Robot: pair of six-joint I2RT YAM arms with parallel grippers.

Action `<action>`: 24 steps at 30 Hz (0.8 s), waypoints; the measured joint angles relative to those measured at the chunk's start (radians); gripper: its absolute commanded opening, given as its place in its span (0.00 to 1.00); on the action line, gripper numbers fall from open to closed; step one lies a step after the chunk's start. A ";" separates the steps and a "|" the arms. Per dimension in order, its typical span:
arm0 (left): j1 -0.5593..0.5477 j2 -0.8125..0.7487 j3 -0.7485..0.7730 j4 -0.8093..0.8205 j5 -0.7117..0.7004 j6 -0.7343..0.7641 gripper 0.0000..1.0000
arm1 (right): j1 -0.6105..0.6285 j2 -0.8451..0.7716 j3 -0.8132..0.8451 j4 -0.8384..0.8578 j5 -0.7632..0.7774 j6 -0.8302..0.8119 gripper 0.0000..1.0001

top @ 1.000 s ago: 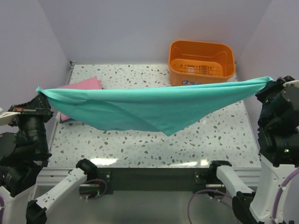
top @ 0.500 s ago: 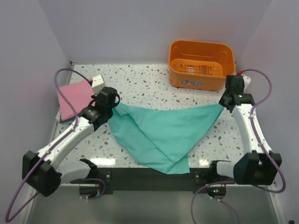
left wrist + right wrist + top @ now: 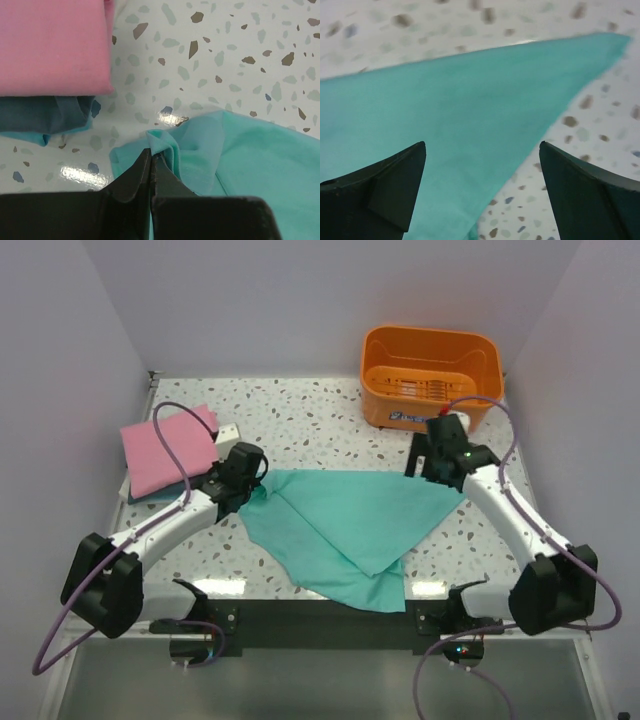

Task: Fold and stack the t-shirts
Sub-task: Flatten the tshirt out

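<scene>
While my left gripper [image 3: 150,156] is clenched on a bunched corner of the teal shirt [image 3: 340,525], my right gripper [image 3: 482,145] hangs over the shirt's right corner, jaws spread wide, gripping nothing. The shirt lies creased on the table [image 3: 320,405], its near tip drooping over the front edge. The pink shirt [image 3: 165,445] sits folded at far left on what looks like the darker blue shirt [image 3: 35,112], only its edge showing. The orange basket [image 3: 430,365] stands far right
</scene>
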 measured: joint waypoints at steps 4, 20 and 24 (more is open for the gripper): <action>0.000 -0.019 -0.030 0.007 0.019 -0.013 0.00 | 0.402 -0.124 -0.059 0.025 -0.032 0.004 0.99; 0.000 -0.121 -0.121 0.013 0.047 -0.040 0.00 | 0.925 0.080 -0.182 -0.056 -0.097 0.051 0.51; 0.000 -0.130 -0.121 0.013 0.045 -0.040 0.00 | 0.929 0.080 -0.189 -0.054 -0.101 0.057 0.49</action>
